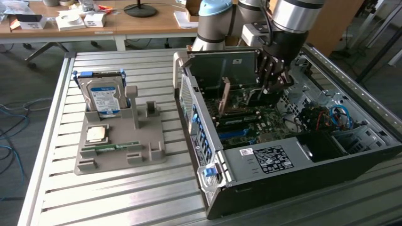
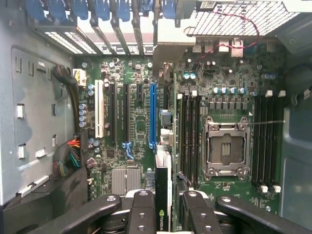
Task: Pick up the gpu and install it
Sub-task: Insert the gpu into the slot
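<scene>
Pincer (image 2: pixel 167 207) half closed, gripping the gpu (image 2: pixel 163 175) inside the case (image 1: pixel 314 176).
Card stands edge-on between blue slot (image 2: pixel 152 114) and memory rows (image 2: pixel 189 131), narrow room either side.

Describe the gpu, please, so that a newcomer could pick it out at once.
Look into the open computer case, at its green motherboard. Over the board, the gripper clamps the gpu, a thin dark card seen edge-on in the wrist view. Unlike the blue slot and black slots fixed to the board, it carries a small green logo.
</scene>
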Available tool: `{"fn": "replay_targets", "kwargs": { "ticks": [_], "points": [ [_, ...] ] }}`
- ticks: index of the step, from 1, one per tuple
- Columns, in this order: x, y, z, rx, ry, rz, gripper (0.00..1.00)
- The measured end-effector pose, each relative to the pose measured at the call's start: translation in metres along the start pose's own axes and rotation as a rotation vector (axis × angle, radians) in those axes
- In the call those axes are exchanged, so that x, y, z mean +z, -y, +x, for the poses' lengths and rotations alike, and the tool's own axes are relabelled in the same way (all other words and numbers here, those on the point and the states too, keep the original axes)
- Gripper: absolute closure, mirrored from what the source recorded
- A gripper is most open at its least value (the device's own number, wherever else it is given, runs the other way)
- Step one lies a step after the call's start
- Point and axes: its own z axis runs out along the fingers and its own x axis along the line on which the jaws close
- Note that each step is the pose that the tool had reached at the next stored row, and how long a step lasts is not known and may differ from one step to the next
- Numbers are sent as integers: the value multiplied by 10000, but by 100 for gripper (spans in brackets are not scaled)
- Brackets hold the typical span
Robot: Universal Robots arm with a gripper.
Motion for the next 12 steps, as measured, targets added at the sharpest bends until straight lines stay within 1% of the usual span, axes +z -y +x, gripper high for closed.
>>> {"fn": "replay_targets", "kwargs": {
  "ticks": [4,12],
  "points": [
    [0,-8,2,-2,-1,0,73],
    [-1,-8,57,1,0,-1,73]
  ]
}}
